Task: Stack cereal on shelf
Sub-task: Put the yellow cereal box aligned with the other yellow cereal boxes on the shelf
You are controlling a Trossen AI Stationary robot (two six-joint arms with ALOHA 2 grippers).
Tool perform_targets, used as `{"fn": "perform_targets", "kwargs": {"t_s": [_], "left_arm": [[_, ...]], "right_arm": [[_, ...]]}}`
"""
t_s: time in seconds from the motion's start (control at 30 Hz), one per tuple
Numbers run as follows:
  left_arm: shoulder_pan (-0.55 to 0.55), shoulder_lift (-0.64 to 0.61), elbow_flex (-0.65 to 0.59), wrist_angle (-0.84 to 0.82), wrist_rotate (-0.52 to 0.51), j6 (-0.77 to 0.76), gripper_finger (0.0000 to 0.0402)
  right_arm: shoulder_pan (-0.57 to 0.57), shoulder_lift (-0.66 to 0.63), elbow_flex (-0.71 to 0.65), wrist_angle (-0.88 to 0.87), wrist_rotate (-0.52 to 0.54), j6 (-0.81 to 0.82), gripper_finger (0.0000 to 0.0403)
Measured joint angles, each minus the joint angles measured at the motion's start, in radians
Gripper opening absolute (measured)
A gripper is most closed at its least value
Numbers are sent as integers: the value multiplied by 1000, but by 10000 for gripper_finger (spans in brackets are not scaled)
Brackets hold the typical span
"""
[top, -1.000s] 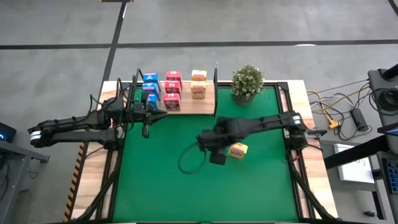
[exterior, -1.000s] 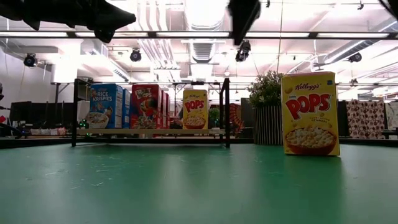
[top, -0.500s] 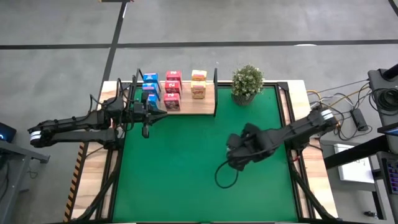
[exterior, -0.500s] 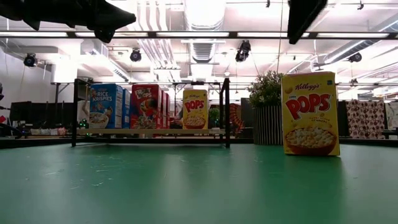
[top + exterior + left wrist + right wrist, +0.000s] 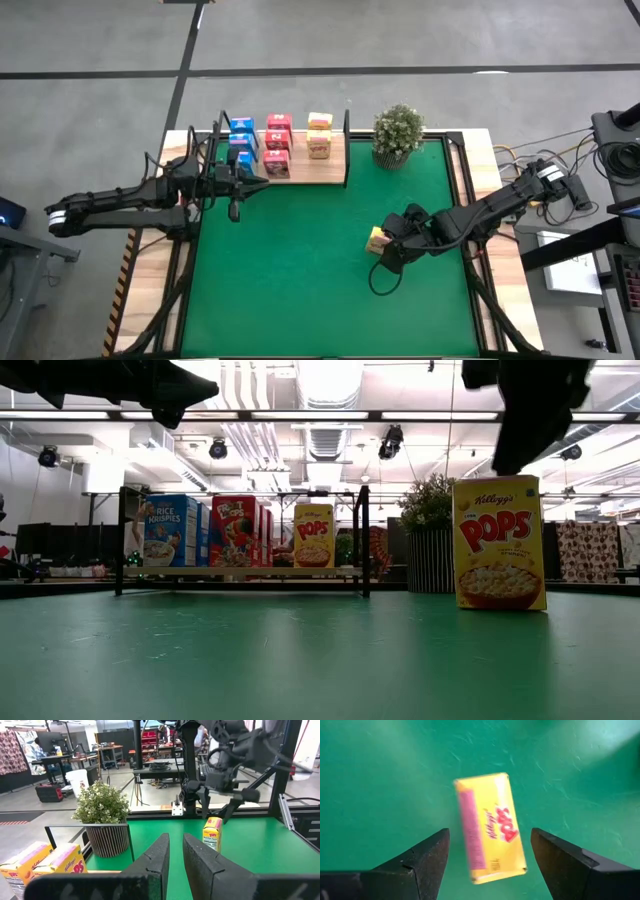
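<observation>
Two fingers of the right gripper stand wide apart above a yellow cereal box standing alone on the green mat. At about ten o'clock from it, the left gripper, fingers nearly together, waits beside the shelf with the other boxes.

A green mat covers the table, bearing a lone yellow Corn Pops box upright directly beneath the right gripper. Beyond the left gripper, a wooden shelf carries blue, red and yellow boxes beside a potted plant.
</observation>
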Motion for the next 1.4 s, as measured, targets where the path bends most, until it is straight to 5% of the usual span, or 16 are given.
{"fn": "perform_targets", "kwargs": {"t_s": [0.3, 0.83, 1.4], "left_arm": [[0, 1, 0, 0, 0, 0, 36], [0, 3, 0, 0, 0, 0, 36], [0, 5, 0, 0, 0, 1, 36]], "right_arm": [[0, 5, -94, 107, -2, -30, 261], [-22, 3, -9, 107, -1, -104, 125], [-34, 64, -25, 101, 0, -113, 167]]}}
